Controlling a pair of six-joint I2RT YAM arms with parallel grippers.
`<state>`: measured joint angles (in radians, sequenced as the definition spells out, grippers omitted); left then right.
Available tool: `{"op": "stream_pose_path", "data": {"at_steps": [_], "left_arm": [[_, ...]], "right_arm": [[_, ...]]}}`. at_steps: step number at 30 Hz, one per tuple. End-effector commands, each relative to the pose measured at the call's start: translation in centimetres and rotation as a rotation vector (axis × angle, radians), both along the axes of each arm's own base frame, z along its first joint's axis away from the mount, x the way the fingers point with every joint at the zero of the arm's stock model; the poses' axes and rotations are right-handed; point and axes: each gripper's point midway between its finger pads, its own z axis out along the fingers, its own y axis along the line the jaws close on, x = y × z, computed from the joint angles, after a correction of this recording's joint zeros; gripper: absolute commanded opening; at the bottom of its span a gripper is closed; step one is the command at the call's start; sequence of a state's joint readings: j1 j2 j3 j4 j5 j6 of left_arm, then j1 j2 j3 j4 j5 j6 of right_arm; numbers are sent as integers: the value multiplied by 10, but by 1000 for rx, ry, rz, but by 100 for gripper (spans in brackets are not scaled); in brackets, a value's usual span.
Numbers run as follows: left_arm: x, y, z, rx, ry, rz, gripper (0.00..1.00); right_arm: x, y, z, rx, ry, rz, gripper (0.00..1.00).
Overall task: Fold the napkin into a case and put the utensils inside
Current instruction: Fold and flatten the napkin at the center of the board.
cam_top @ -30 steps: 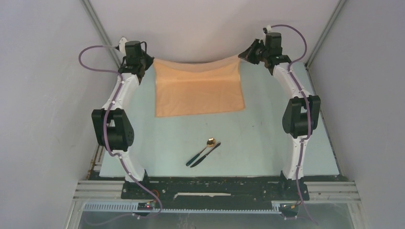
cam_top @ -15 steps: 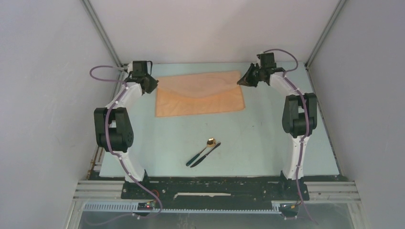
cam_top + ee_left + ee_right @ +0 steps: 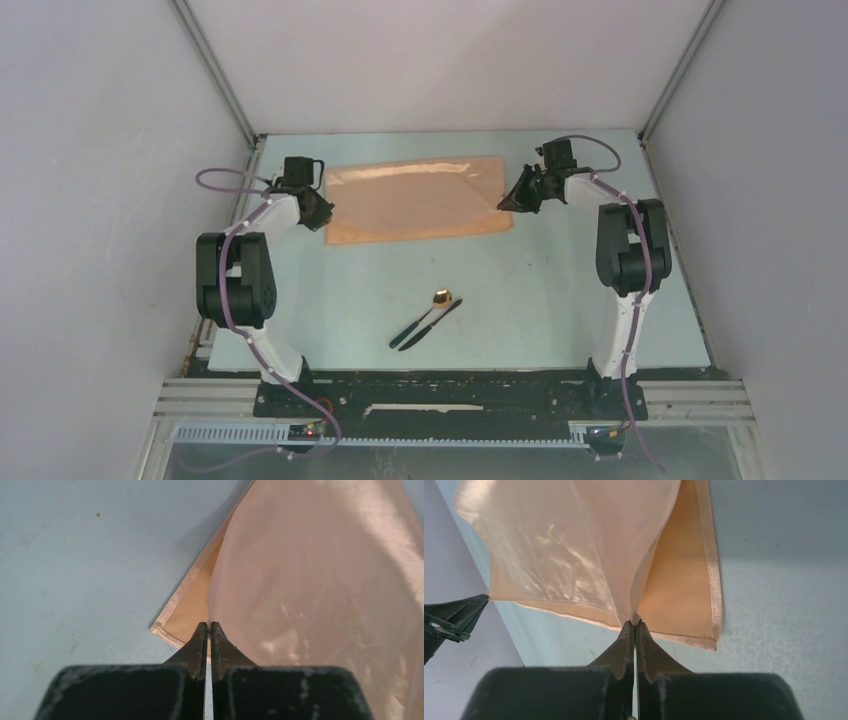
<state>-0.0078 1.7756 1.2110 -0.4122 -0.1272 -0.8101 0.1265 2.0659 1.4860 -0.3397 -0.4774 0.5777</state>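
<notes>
The peach-tan napkin lies at the back of the table, its far half drawn over the near half. My left gripper is shut on the napkin's upper layer at its left corner; the left wrist view shows the cloth pinched in the tips above the lower hem. My right gripper is shut on the upper layer at the right corner, the cloth rising from the tips. The utensils, a gold-bowled spoon and a dark knife, lie side by side in mid-table. No case shows.
Grey walls close in the pale table at the back and on both sides. The arms' bases and a black rail run along the near edge. The left gripper's dark body shows at the left edge of the right wrist view.
Both grippers have come down and toward the near side, carrying the napkin's far edge over the cloth. The raised, hanging sheet now lies doubled and low on the table.
</notes>
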Motion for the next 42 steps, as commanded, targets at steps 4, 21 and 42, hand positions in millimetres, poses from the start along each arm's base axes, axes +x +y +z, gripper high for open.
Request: {"op": "stream_pose_path", "data": {"at_steps": [4,21,42], "left_arm": [[-6,8,16,35,-42,7,0],[-20,14,1,64,-4,17,0],[-23,15,-17,77,48,13,0]], "right_arm": [[-2,1,34,-2,-114,22,0],[-18,-8,16,-23,-77,14,0],[-23,-14,-7,-55,-18,1,0]]}}
